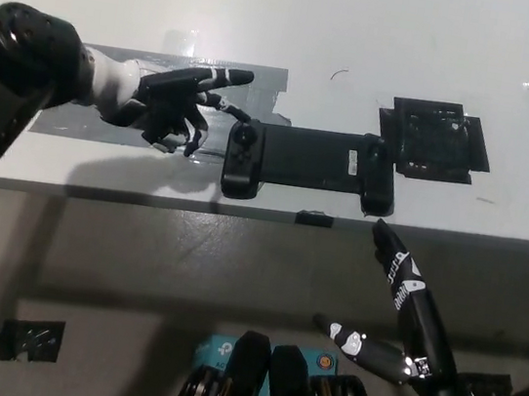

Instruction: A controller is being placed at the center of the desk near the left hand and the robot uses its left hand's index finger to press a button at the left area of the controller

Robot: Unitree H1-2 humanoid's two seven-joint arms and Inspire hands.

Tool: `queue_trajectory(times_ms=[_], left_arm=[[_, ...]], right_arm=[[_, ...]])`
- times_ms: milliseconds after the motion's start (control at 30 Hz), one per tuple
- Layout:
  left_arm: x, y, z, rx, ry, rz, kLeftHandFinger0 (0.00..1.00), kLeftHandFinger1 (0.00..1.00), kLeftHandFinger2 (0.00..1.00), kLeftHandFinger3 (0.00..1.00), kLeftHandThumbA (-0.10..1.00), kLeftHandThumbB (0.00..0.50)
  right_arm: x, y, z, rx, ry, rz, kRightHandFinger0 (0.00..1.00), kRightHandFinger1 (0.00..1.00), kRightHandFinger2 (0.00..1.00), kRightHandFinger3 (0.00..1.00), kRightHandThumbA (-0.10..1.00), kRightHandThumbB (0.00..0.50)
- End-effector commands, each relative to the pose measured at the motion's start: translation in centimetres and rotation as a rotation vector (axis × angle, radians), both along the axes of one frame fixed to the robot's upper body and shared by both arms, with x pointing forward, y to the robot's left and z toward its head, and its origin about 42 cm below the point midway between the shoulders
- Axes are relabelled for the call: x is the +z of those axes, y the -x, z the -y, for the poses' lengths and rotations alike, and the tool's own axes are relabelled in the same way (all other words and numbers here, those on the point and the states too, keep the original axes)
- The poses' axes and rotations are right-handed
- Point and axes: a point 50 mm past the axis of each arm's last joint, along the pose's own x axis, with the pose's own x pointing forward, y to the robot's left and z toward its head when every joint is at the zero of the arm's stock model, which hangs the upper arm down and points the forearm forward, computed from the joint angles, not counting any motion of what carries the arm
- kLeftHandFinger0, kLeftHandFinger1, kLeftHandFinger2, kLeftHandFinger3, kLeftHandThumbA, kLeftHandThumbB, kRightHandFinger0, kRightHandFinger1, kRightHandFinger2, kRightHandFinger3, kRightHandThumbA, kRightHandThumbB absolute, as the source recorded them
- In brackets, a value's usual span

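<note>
A black controller [309, 163] lies flat near the desk's front edge, its long side running left to right. My black left hand [173, 101] hovers just left of it, palm down, with one finger stretched toward the controller's left grip and its tip close to the round button [245, 138] there; whether it touches is unclear. The other fingers curl under and hold nothing. My black right hand [396, 310] hangs below the desk edge at the lower right, fingers spread and empty.
A strip of grey tape [175, 97] covers the white desk [300, 16] under my left hand. A black square pad [435, 140] sits right of the controller. The desk's front edge [272, 214] runs across the middle.
</note>
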Motion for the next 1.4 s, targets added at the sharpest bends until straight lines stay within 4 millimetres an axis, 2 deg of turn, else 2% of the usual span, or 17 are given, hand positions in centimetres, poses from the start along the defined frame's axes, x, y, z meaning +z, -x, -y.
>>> queue_trajectory(times_ms=[0,167,300,533,600,833,867,967,1133,1167,1233,1367], left_arm=[[3.5,-0.3,-1.1,-0.009,-0.002,-0.022,0.00,0.00,0.26,1.00,1.00,0.403],[3.3,-0.6,-1.1,0.004,-0.009,-0.030,0.00,0.01,0.28,1.00,1.00,0.408],[3.2,-0.7,-1.1,0.008,-0.039,-0.029,0.00,0.05,0.36,1.00,1.00,0.428],[1.9,-0.6,-0.7,0.012,-0.024,-0.045,0.00,0.07,0.41,1.00,1.00,0.433],[1.4,-0.5,-0.5,0.019,-0.028,-0.036,0.00,0.12,0.47,1.00,1.00,0.428],[0.3,-0.5,0.0,0.037,-0.037,-0.022,0.02,0.17,0.53,1.00,1.00,0.447],[-0.1,-0.5,0.1,0.045,-0.032,-0.022,0.04,0.23,0.59,1.00,1.00,0.456],[-0.5,-0.6,0.2,0.056,-0.021,-0.028,0.07,0.28,0.61,1.00,1.00,0.462],[-0.9,-0.8,0.2,0.069,0.004,-0.045,0.03,0.23,0.56,1.00,1.00,0.460],[-1.0,-0.8,0.2,0.075,0.009,-0.044,0.00,0.17,0.50,1.00,1.00,0.462],[-1.1,-0.9,0.2,0.076,0.009,-0.051,0.00,0.12,0.45,1.00,1.00,0.462],[-1.0,-1.0,-0.1,0.085,0.014,-0.052,0.00,0.11,0.44,1.00,1.00,0.463]], right_arm=[[1.6,-0.4,-0.1,0.018,0.017,0.063,1.00,1.00,1.00,1.00,0.89,0.218],[1.8,-0.5,-0.2,0.024,0.021,0.068,1.00,1.00,1.00,1.00,0.89,0.216],[2.0,-0.8,-0.2,0.022,0.028,0.076,1.00,1.00,1.00,1.00,0.90,0.221],[2.1,-0.8,-0.2,0.027,0.035,0.077,1.00,1.00,1.00,1.00,0.91,0.212],[2.2,-0.7,-0.1,0.029,0.036,0.076,1.00,1.00,1.00,1.00,0.91,0.209],[2.2,-0.6,0.0,0.027,0.028,0.074,1.00,1.00,1.00,1.00,0.90,0.213],[2.2,-0.5,0.1,0.026,0.034,0.073,1.00,1.00,1.00,1.00,0.90,0.208],[2.2,-0.5,0.1,0.027,0.034,0.073,1.00,1.00,1.00,1.00,0.89,0.204],[2.1,-0.6,0.1,0.025,0.030,0.070,1.00,1.00,1.00,1.00,0.89,0.208],[2.2,-0.5,0.1,0.026,0.026,0.067,1.00,1.00,1.00,1.00,0.88,0.201],[2.2,-0.5,0.2,0.027,0.024,0.072,1.00,1.00,1.00,1.00,0.88,0.202],[2.3,-0.6,0.2,0.025,0.028,0.075,1.00,1.00,1.00,1.00,0.88,0.204]])
